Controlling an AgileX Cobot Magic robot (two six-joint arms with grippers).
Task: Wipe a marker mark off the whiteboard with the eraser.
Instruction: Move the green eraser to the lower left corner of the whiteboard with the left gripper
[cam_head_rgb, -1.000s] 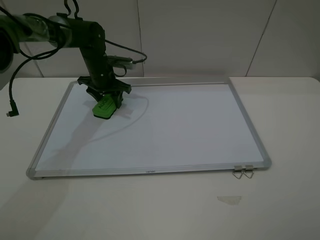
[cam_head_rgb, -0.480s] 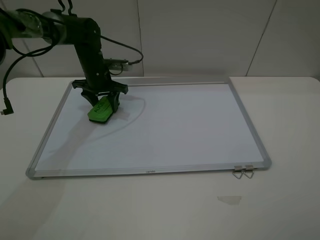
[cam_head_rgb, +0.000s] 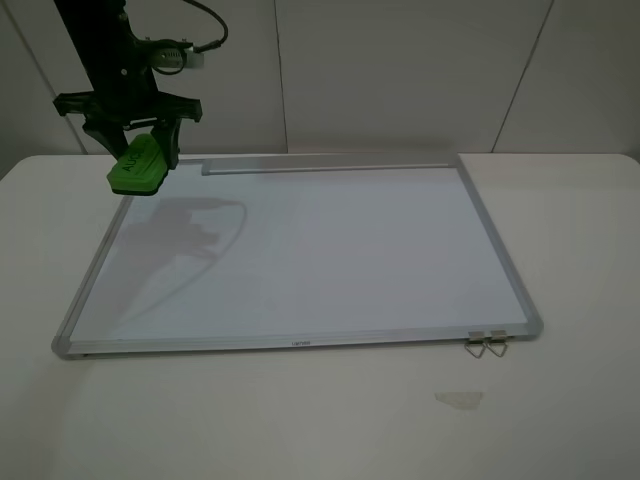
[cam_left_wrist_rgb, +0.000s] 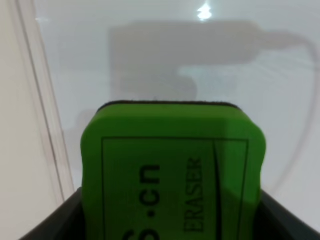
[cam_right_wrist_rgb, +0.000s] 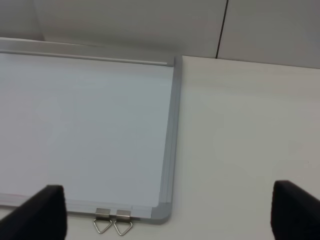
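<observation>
The green eraser (cam_head_rgb: 136, 168) hangs in the air over the far left corner of the whiteboard (cam_head_rgb: 330, 250), with my left gripper (cam_head_rgb: 137, 152) shut on it. In the left wrist view the eraser (cam_left_wrist_rgb: 172, 170) fills the lower half, its dark felt edge facing the board, and a black finger (cam_left_wrist_rgb: 47, 227) shows at its side. No marker mark shows in any view; the white surface looks plain. My right gripper (cam_right_wrist_rgb: 165, 217) is open, with dark fingertips (cam_right_wrist_rgb: 35, 212) wide apart held back in front of the whiteboard (cam_right_wrist_rgb: 90, 125).
Two binder clips (cam_head_rgb: 486, 344) hang off the whiteboard's near right edge, also seen as clips (cam_right_wrist_rgb: 113, 223) in the right wrist view. A grey tray strip (cam_head_rgb: 330, 163) runs along the far edge. A small pale scrap (cam_head_rgb: 458, 399) lies on the white table near the front.
My left gripper has lifted the eraser off the board and carried it up and toward the far left corner. Its shadow now lies on the board's left part.
</observation>
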